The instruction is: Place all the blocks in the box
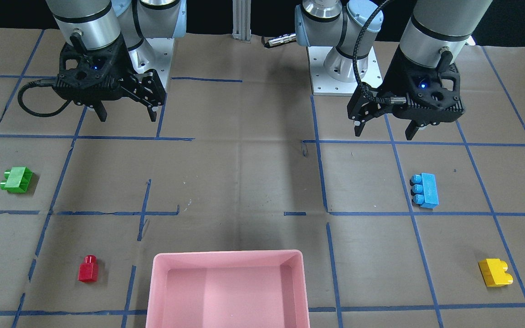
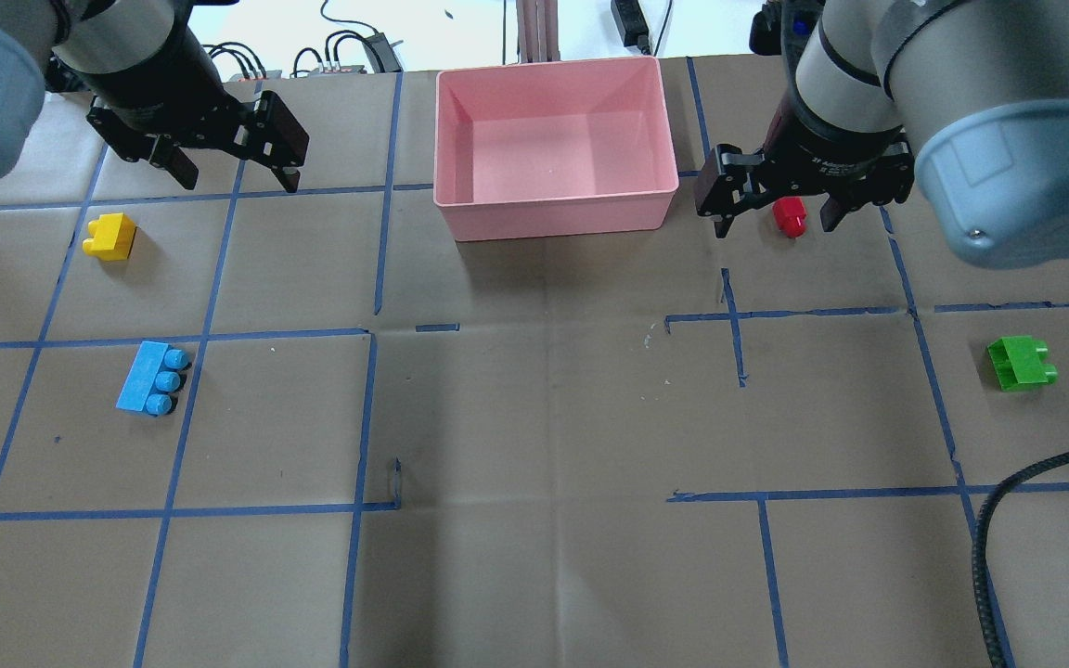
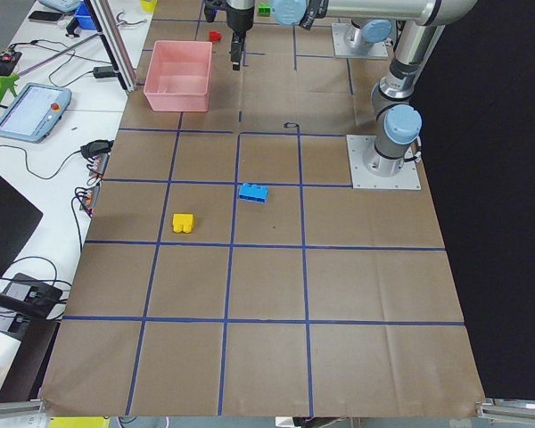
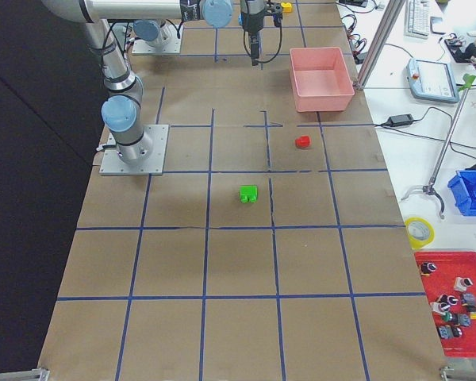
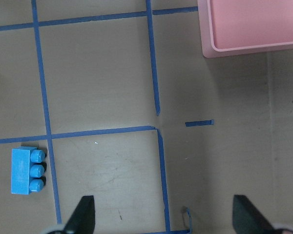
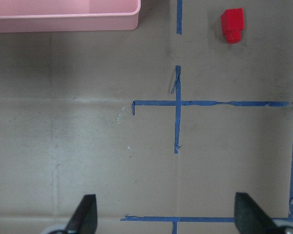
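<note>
All the blocks lie on the brown paper outside the pink box (image 2: 553, 215). The green block (image 2: 1020, 362) and the red block (image 1: 88, 269) are on my right side. The blue block (image 2: 152, 378) and the yellow block (image 2: 109, 235) are on my left side. My left gripper (image 1: 383, 130) hangs open and empty, high above the table in front of its base. The blue block (image 5: 27, 171) shows at the lower left of its wrist view. My right gripper (image 1: 128, 114) is also open, empty and high. Its wrist view shows the red block (image 6: 232, 24) and the box (image 6: 63, 22) wall.
Blue tape lines (image 2: 377, 195) grid the paper. Two arm bases (image 1: 344, 73) stand at the robot side. An aluminium post (image 2: 534, 28) rises just behind the box. Beyond the table's far edge lie cables, a tablet (image 3: 31, 111) and a red parts tray (image 4: 456, 305).
</note>
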You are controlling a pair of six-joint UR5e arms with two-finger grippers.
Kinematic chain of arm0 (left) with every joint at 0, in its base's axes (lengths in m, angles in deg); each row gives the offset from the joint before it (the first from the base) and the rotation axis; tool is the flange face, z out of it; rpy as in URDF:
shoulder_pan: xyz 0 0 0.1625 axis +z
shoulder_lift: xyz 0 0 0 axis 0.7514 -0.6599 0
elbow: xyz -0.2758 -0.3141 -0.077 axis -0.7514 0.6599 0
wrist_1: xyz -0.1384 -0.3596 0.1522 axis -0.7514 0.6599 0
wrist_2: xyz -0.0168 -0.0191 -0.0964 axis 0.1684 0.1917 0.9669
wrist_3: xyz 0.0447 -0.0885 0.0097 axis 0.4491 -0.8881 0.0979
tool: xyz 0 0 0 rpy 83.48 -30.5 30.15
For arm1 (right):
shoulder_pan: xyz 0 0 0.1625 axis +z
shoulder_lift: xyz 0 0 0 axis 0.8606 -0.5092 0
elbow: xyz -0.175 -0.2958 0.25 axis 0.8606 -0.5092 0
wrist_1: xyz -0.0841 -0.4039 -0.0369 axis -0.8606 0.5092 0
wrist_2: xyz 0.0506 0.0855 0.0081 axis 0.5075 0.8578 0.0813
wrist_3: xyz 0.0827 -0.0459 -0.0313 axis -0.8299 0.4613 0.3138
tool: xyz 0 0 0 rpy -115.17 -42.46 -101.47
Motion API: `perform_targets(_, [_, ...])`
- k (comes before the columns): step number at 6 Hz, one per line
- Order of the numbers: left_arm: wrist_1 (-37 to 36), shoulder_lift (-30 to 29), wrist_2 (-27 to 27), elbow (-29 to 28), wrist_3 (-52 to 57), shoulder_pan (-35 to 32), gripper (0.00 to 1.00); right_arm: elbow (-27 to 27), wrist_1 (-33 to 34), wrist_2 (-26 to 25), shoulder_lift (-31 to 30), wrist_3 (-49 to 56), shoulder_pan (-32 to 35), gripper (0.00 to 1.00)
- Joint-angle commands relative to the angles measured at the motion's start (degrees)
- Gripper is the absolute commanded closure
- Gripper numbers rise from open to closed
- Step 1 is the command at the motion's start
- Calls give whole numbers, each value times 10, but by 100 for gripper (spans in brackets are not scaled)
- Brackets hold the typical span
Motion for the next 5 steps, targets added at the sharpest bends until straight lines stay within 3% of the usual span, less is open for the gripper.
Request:
perform_targets(1, [3, 5, 3, 10, 109, 113, 1, 6, -1, 1, -1, 1, -1, 0])
perform_targets(3, [4, 4, -1, 13, 222, 209, 1, 4, 1, 3, -1, 1, -1, 0])
perform_targets(5, [-5, 5, 4, 51, 322, 297, 1, 9, -11, 4, -1, 0, 2, 0])
